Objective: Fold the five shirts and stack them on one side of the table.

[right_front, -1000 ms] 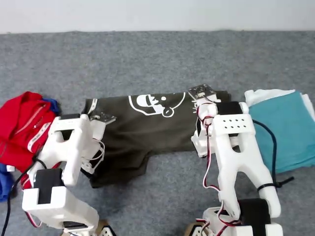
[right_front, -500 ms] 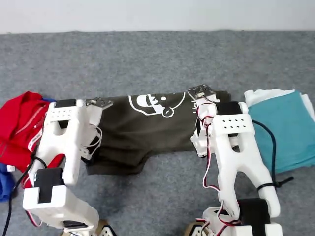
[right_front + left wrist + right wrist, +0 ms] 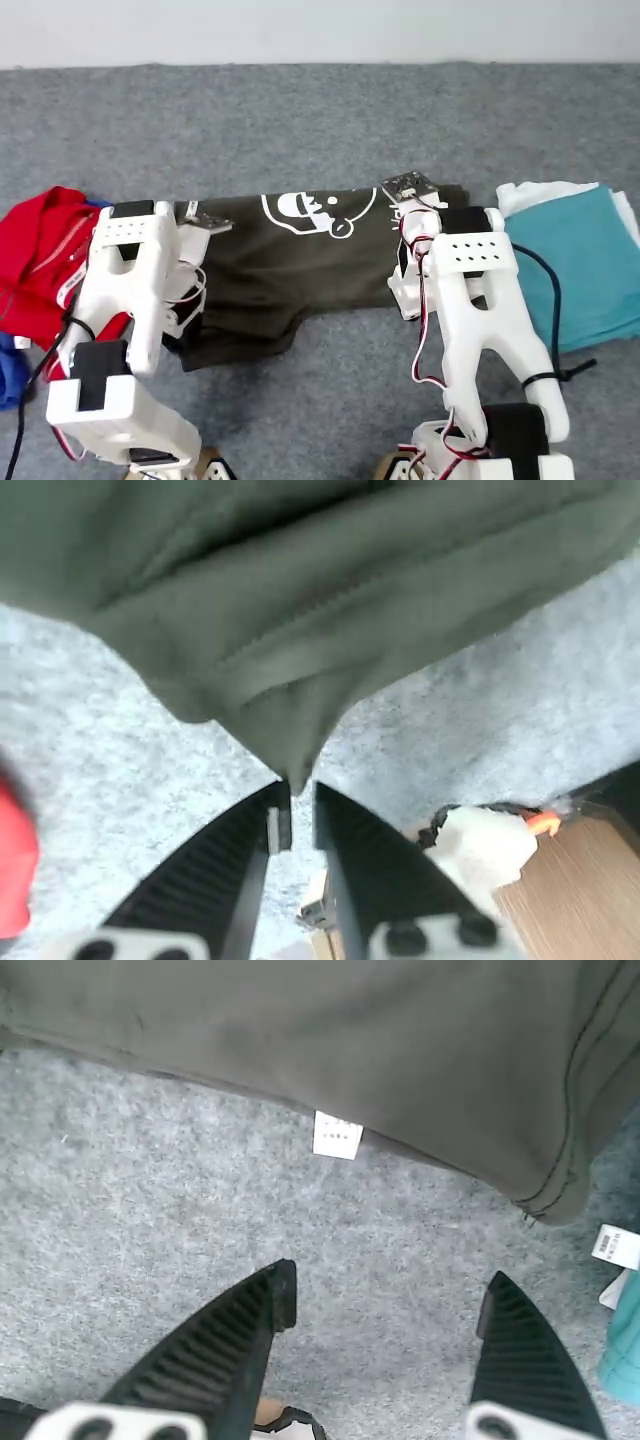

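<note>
The left pincer (image 3: 300,792) is almost closed. Its two black ribbed jaws pinch a narrow fold of the dark olive shirt (image 3: 300,630), a soft knitted garment whose cloth gathers in creases just beyond the tips. Around that fold lies the grey felt-like table covering (image 3: 500,680).

From above, the left arm (image 3: 130,280) stands over one end of the shirt, where the cloth bunches unevenly. The rest of the shirt spreads flat away from this pincer toward the other arm, with a white printed figure (image 3: 312,212) on its far part. On the pincer's outer side, just beside the arm, lies a crumpled red garment (image 3: 40,250) with pale trim. Nearer the arm's base a bit of blue cloth (image 3: 8,370) shows.

The right pincer (image 3: 390,1280) is spread wide and holds nothing, with both jaws over bare grey covering. Just ahead of its tips runs the dark olive shirt's hem, and a small white label (image 3: 337,1134) sticks out from under it.

From above, on this pincer's outer side, a folded teal shirt (image 3: 575,260) lies on a folded white shirt (image 3: 540,192). The pair sits close beside the right arm (image 3: 470,280) and near the olive shirt's end.
</note>
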Motion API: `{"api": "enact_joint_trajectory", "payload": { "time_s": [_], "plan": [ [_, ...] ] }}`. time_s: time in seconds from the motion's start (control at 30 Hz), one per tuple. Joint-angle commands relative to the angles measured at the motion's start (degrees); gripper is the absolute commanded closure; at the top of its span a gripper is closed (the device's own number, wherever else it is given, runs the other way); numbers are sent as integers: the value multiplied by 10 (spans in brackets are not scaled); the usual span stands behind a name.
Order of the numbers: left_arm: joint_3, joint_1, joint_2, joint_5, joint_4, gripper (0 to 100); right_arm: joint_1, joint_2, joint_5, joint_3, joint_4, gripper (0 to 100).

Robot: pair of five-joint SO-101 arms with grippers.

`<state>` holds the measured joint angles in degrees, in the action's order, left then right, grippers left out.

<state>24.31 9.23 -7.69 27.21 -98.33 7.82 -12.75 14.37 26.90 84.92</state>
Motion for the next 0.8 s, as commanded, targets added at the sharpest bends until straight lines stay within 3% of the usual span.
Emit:
{"api": "enact_joint_trajectory", "payload": {
  "time_s": [0.0, 0.3, 0.77],
  "plan": [
    [-19, -4, 31, 11, -22, 887, 5, -23, 6, 1, -2, 703],
    [-19, -69, 195, -11, -1, 877, 5, -23, 6, 1, -1, 703],
    [7, -23, 69, -25, 100, 881, 5, -23, 6, 2, -3, 703]
  ]
}}
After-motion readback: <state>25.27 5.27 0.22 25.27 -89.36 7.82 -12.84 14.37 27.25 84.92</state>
